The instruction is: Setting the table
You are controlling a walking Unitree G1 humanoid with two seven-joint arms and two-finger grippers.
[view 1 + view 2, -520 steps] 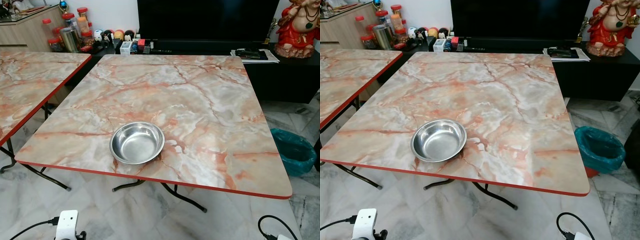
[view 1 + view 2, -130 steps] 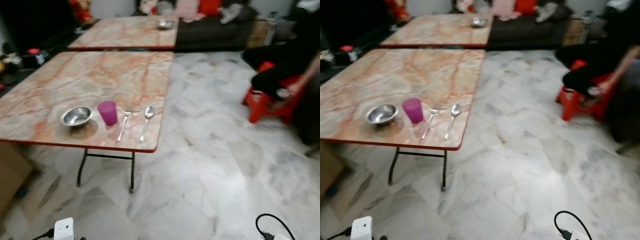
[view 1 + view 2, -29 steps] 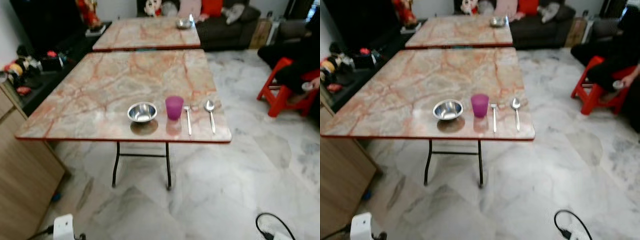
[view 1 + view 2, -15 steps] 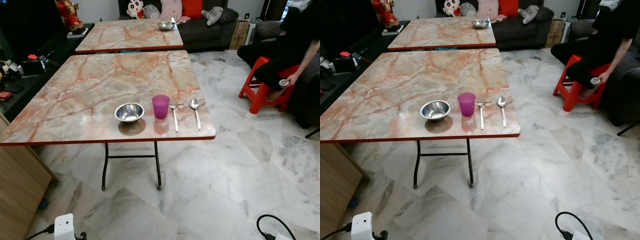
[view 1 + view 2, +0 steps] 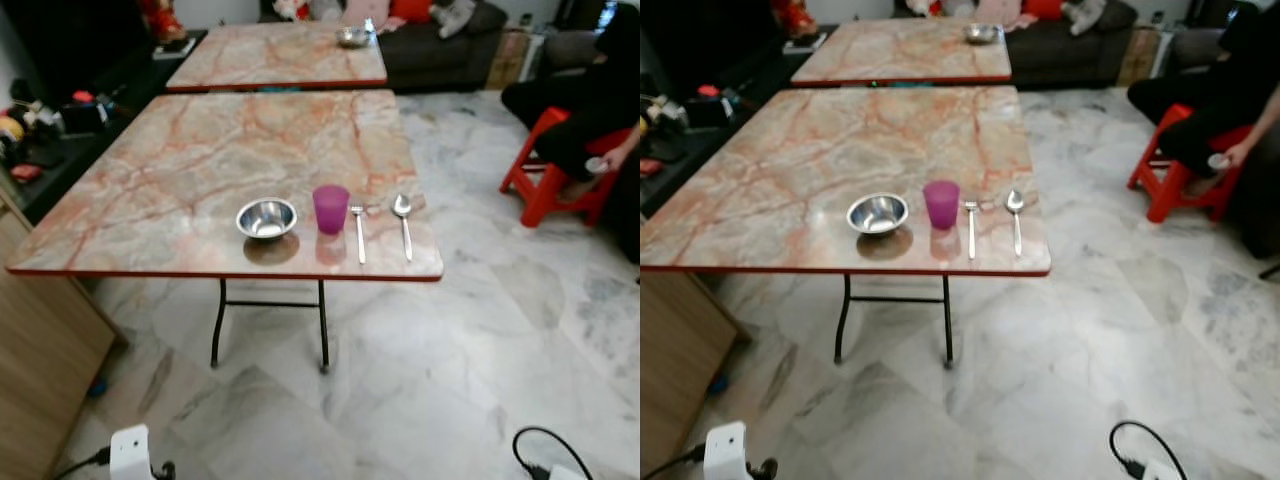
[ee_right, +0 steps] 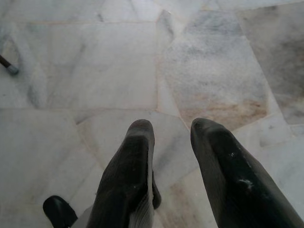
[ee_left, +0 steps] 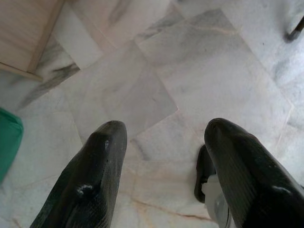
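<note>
On the table [image 5: 150, 190], bowl [image 5: 266, 218] unmoved.

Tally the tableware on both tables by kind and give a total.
Steel bowls: 2, one on the near table, one on the far table
Purple cup: 1
Fork: 1
Spoon: 1
Total: 5

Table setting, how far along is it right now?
One place looks laid on the near table: steel bowl, purple cup, fork and spoon in a row. Nothing is in hand: left gripper and right gripper hang open above the floor. The far table holds just a bowl.
</note>
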